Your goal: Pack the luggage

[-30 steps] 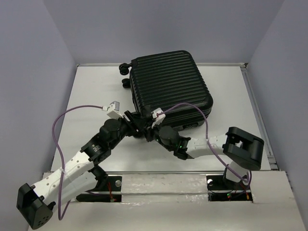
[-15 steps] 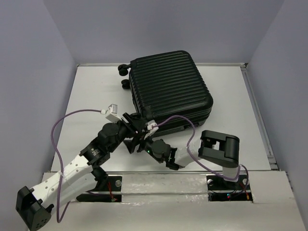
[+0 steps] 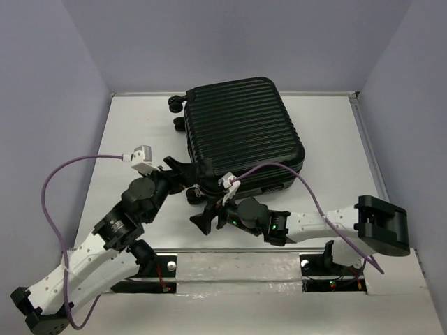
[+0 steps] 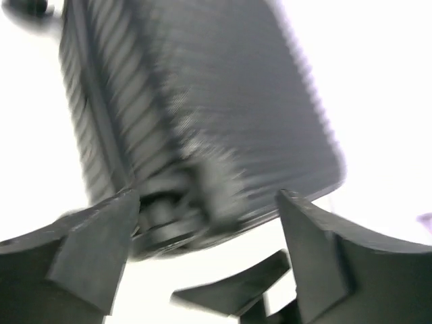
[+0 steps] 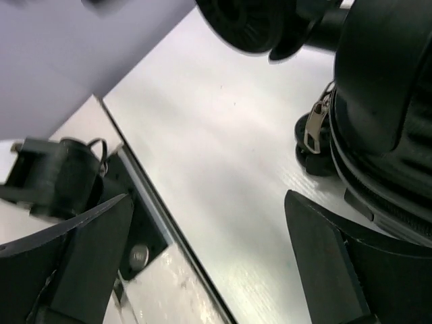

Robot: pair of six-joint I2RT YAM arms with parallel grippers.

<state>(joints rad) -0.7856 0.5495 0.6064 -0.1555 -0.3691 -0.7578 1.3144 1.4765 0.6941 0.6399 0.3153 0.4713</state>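
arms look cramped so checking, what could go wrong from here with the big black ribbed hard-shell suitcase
The left gripper and right gripper both stand open, crowded at the near left corner of the black ribbed hard-shell suitcase; they might collide. The right arm's purple cable loops over the suitcase's near edge and could snag. The small metal zipper pull looks easy to miss.

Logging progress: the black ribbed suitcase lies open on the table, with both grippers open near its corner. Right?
No. The top external view shows the suitcase closed, ribbed shell up. The rest holds: it lies on the table, and the left gripper and right gripper are open near its corner.
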